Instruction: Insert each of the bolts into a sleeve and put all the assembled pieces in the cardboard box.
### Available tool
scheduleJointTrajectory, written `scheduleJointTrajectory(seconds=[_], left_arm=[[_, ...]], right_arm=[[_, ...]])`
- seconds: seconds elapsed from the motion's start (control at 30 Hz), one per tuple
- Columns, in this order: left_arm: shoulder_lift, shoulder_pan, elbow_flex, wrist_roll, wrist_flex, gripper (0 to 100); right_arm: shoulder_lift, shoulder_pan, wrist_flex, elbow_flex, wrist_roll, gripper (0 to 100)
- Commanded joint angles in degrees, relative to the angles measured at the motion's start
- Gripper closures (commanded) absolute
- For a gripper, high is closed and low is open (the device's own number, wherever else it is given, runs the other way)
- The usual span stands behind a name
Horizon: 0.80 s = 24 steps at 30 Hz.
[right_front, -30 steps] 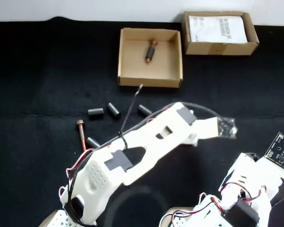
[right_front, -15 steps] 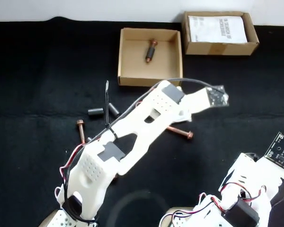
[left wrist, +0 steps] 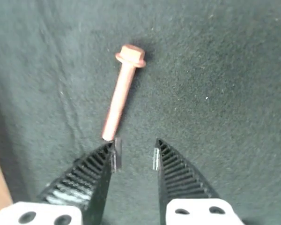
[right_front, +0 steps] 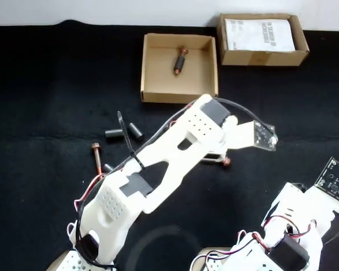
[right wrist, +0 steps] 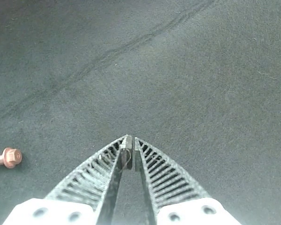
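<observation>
Mid-table, just ahead of your left gripper (left wrist: 135, 151), jaws apart: one copper bolt (left wrist: 119, 96), rigid, light, likely rolls; grip mid-shank. Right gripper (right wrist: 130, 143) closed, apparently on nothing.

A robotics lab or hobby workshop, by the look of it — a worktop (right_front: 39, 84) draped in black cloth, two white plastic arms (right_front: 158, 169) with bare wires (right_front: 87, 192) and an open circuit board (right_front: 334, 182), plain cardboard boxes (right_front: 178, 97), loose bolts (right_front: 96, 158) and sleeves (right_front: 114, 134).
</observation>
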Motion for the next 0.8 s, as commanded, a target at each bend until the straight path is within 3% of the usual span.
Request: scheduleJointTrajectory(seconds=[0.0, 0.2, 0.43, 0.77], left_arm=[[-0.3, 1.1, -2.3, -6.2, 0.4, 87], [3.8, 2.2, -2.6, -11.6, -2.0, 87], [7.8, 3.2, -3.8, -11.7, -7.9, 87], [14.5, 2.2, -13.9, -11.5, -9.1, 87]], right_arm=[[0.0, 0.0, -1.0, 0.1, 0.5, 99.2], [0.0, 0.1, -0.9, 0.1, 0.6, 99.2], [-0.2, 0.0, -0.9, 0.2, 0.6, 99.2], [-0.3, 0.0, -1.5, 0.2, 0.7, 99.2]])
